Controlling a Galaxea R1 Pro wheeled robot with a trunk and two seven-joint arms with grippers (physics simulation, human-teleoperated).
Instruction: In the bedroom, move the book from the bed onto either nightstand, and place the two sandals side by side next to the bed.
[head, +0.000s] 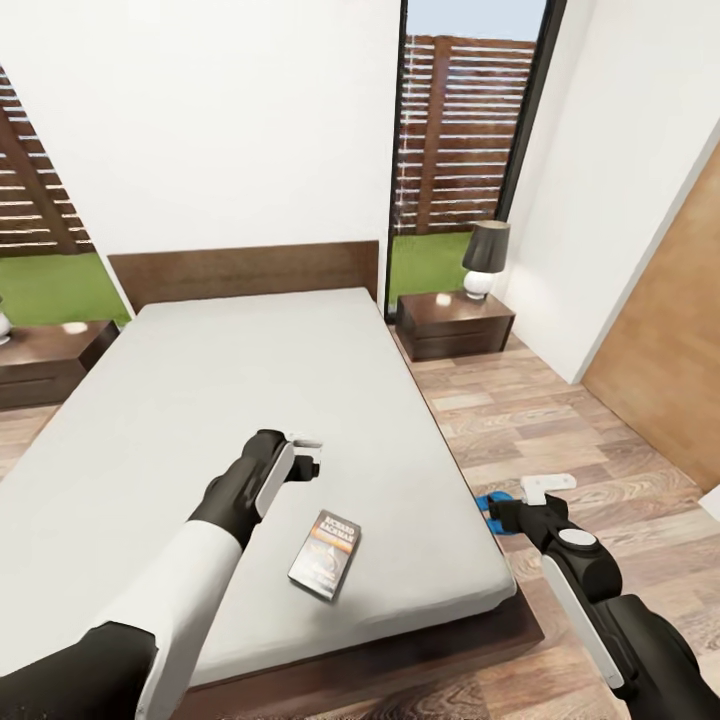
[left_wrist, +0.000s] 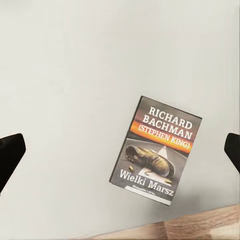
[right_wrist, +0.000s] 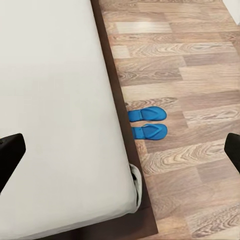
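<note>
**Both jaws apart, book near the bed's foot corner**

Your left gripper (head: 312, 455) hangs over the mattress with its jaws spread wide and nothing between them; the right gripper (head: 500, 515) is also open and empty, out past the right edge of the bed (head: 250, 380).

You have the book (head: 326, 554) lying flat, cover up, on the near right part of the mattress, just nearer than the left gripper and close to the foot edge. In the left wrist view the book (left_wrist: 156, 149) sits between the two fingertips (left_wrist: 10, 150), apart from both, with a strip of wood floor showing beyond the mattress edge.

You see the two sandals (right_wrist: 146, 123) side by side on the floor, close against the bed's right side rail. Bare plank floor (head: 560, 420) opens to the right of them.

Farther off, a nightstand (head: 455, 322) stands at the bed's far right corner, carrying a lamp (head: 484, 258). Another nightstand (head: 45, 358) stands at the far left.
</note>
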